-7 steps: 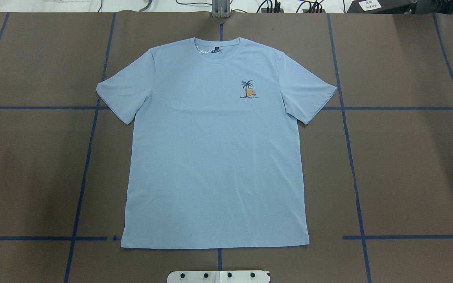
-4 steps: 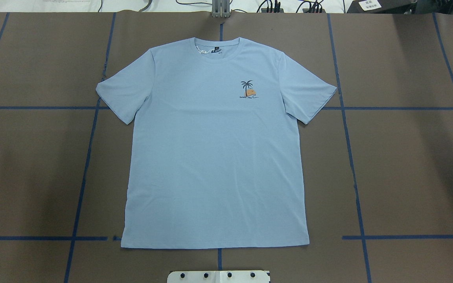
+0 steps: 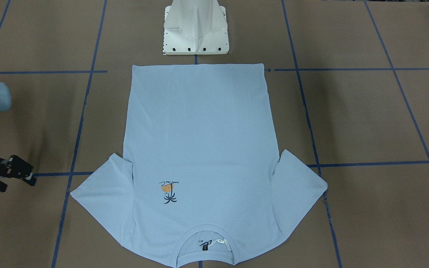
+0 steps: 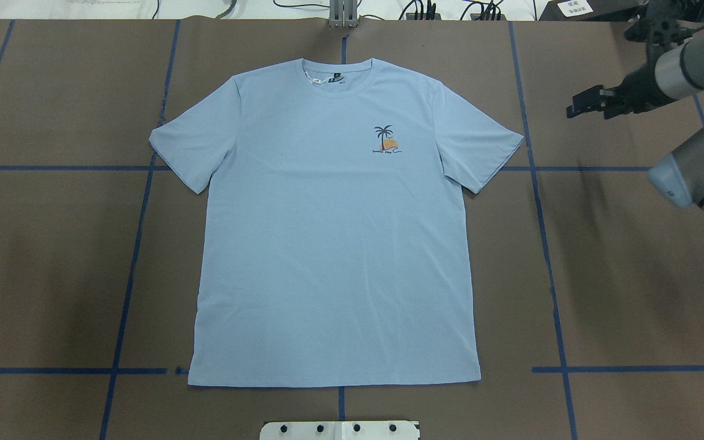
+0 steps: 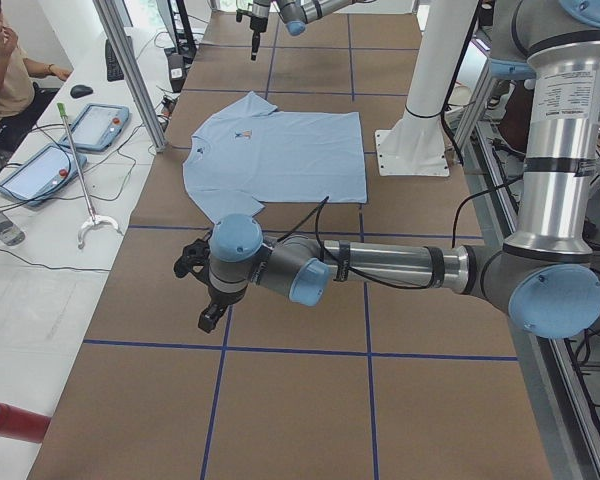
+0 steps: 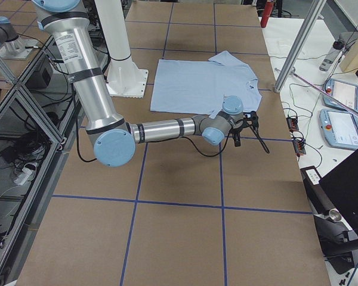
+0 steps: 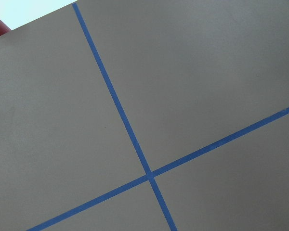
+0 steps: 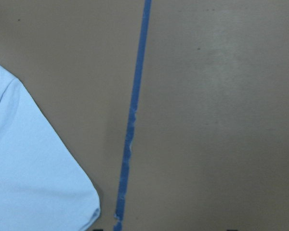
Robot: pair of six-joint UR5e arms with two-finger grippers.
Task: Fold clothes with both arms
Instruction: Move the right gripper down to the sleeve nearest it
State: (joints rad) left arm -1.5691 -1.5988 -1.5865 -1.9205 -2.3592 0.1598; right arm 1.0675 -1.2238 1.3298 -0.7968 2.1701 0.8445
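The light blue T-shirt (image 4: 333,244) lies flat and face up on the brown table, collar at the far edge, palm logo (image 4: 386,140) on its chest. My right gripper (image 4: 574,105) hovers open over bare table, right of the right sleeve (image 4: 480,146) and apart from it. The front-facing view has it at the left edge (image 3: 15,181). The right wrist view looks down on the sleeve's corner (image 8: 33,183) and a tape line. My left gripper (image 5: 205,305) appears only in the exterior left view, high over the table well away from the T-shirt (image 5: 280,150). It is open.
The white pedestal base (image 3: 196,29) stands just beyond the shirt's hem. Blue tape lines (image 4: 538,201) grid the table. Cables (image 4: 425,9) run along the far edge. A person (image 5: 5,70) sits at a side table holding tablets (image 5: 90,125). A red cylinder (image 5: 10,420) lies there too.
My right arm and gripper have come into the overhead view from the right edge, moving left toward the right sleeve. The T-shirt has not moved.
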